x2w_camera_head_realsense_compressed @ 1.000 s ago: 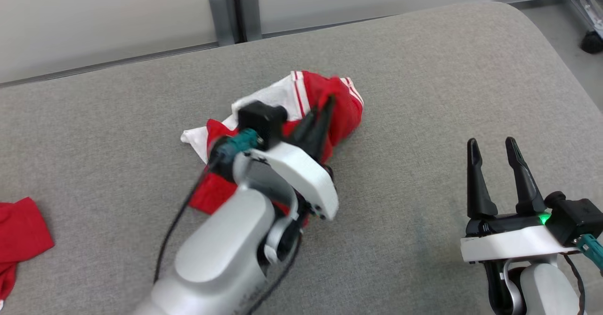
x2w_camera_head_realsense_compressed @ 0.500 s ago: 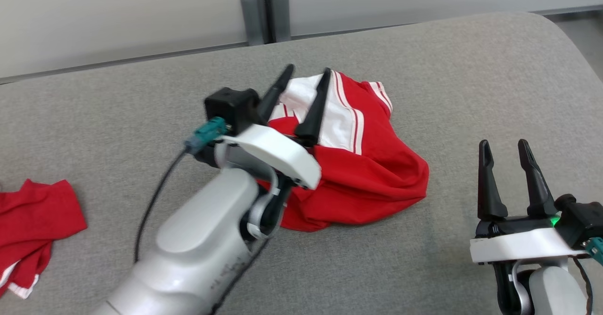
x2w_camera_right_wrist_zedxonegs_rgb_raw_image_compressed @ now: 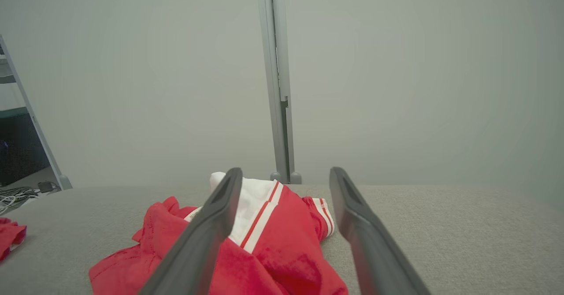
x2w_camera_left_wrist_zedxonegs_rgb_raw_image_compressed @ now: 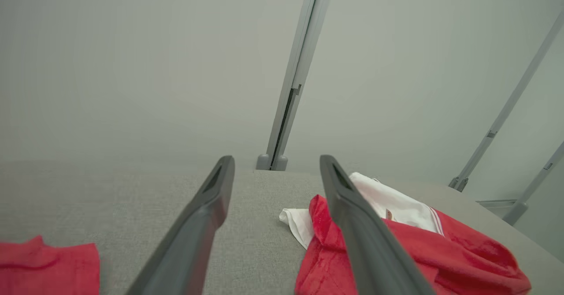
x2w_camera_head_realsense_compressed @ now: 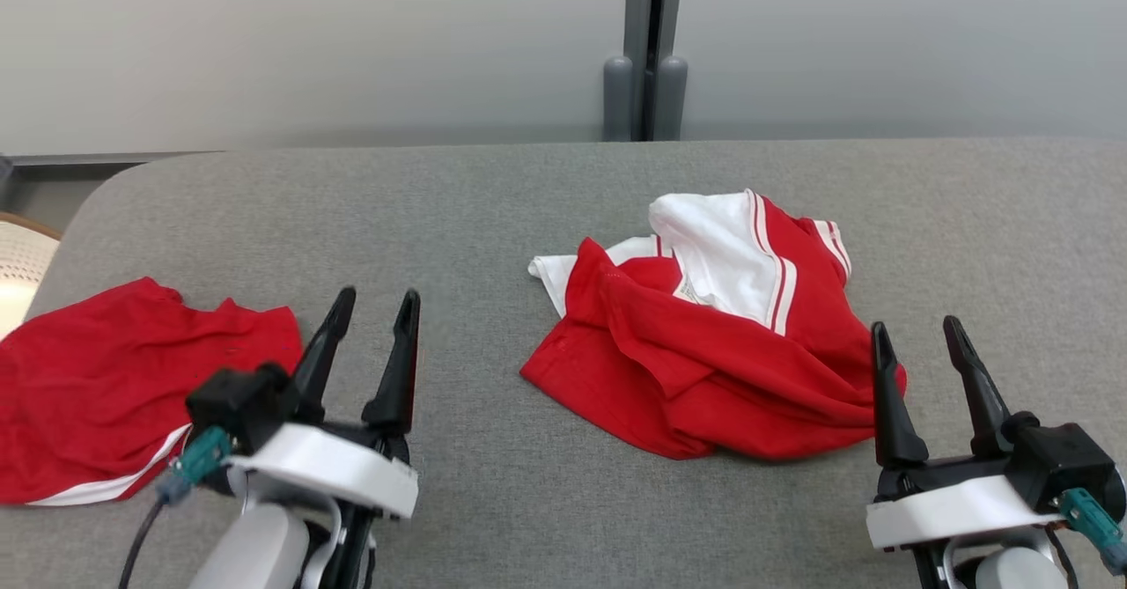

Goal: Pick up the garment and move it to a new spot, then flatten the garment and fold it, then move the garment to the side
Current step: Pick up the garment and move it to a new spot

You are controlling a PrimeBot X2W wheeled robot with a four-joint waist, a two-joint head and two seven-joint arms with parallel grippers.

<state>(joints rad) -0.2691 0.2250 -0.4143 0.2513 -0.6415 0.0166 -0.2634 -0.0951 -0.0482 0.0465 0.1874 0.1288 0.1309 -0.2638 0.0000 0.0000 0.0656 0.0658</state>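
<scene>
As left tool [x2w_camera_head_realsense_compressed: 379, 294] gapes empty, right tool [x2w_camera_head_realsense_compressed: 914, 325] matches.

Readable text: none.
Marks on collar label [x2w_camera_head_realsense_compressed: 684, 293] of garment [x2w_camera_head_realsense_compressed: 704, 369]: faint grey, too small to read.
</scene>
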